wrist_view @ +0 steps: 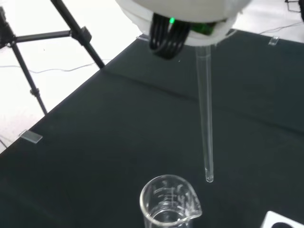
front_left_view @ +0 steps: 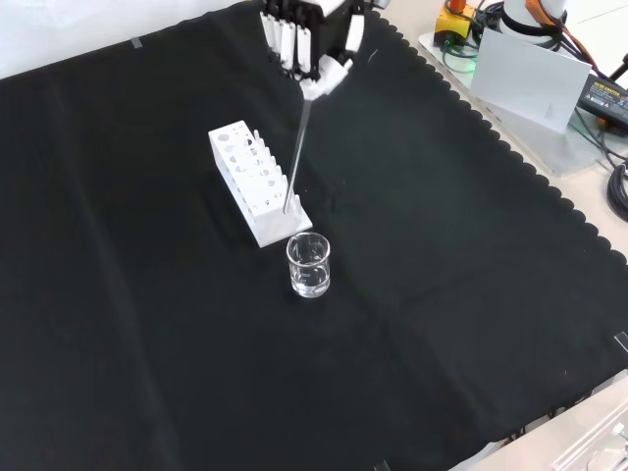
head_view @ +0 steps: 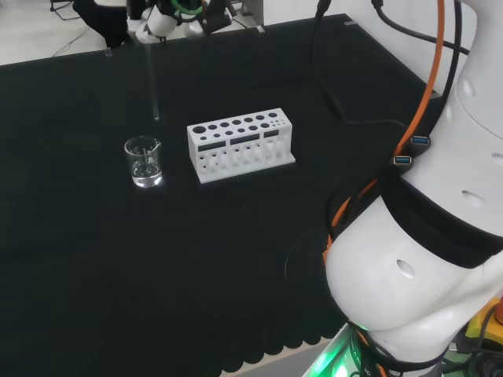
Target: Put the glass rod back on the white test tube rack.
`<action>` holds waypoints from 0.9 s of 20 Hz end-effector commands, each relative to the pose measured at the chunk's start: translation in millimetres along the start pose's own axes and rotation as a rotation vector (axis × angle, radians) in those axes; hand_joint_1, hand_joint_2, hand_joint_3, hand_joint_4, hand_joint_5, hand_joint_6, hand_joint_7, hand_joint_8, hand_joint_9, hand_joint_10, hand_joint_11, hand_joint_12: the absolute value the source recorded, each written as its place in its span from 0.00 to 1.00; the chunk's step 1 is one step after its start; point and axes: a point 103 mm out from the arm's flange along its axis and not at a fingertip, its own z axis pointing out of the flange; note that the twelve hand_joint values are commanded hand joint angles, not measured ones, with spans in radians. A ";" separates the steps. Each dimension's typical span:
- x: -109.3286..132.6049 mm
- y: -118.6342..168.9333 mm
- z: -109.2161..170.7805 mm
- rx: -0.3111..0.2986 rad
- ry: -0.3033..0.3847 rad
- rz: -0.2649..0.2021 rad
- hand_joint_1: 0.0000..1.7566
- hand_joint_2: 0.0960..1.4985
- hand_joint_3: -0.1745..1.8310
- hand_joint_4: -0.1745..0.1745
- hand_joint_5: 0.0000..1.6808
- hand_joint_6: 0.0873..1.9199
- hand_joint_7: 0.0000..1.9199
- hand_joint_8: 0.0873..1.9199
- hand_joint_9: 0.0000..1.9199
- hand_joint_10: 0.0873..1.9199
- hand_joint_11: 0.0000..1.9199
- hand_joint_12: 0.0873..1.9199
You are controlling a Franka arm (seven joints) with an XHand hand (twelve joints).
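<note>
The hand [front_left_view: 312,44] is cut off by the top edge of the front view, so only its black and white fingers [front_left_view: 290,41] show there, curled round the upper end of the glass rod [front_left_view: 297,147]; in the head view it sits at the upper left of the frame, again partly cropped. The rod is clear and hard to follow against the black cloth: in the head view it reads as a faint pale streak hanging down from the hand, its lower tip in the air above and slightly behind the beaker [head_view: 144,161]. In the front view its lower end crosses in front of the near end of the white test tube rack [front_left_view: 253,177], and whether it touches the rack cannot be told from that angle. In the wrist view the rod's tip hangs free, just beside the beaker's rim and above the cloth. One rack, one beaker and one rod are in sight. The rack stands near the middle of the bench [front_left_view: 461,294], its rows of holes unfilled, with the beaker just beside its end. Wide bare cloth lies around both, out to the scalloped edge at the upper right of the front view.
</note>
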 end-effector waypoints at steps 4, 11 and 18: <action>-38.5 -13.0 -20.2 -0.033 0.008 0.065 0.75 0.43 0.40 0.00 0.84 0.01 0.62 0.54 0.79 0.45 0.83 0.29; -67.6 -29.0 -24.9 -0.051 0.014 0.112 0.75 0.43 0.40 0.00 0.84 0.01 0.62 0.54 0.79 0.45 0.83 0.29; -89.5 -33.9 -16.0 -0.034 -0.001 0.157 0.75 0.43 0.40 0.00 0.84 0.01 0.62 0.54 0.79 0.45 0.82 0.29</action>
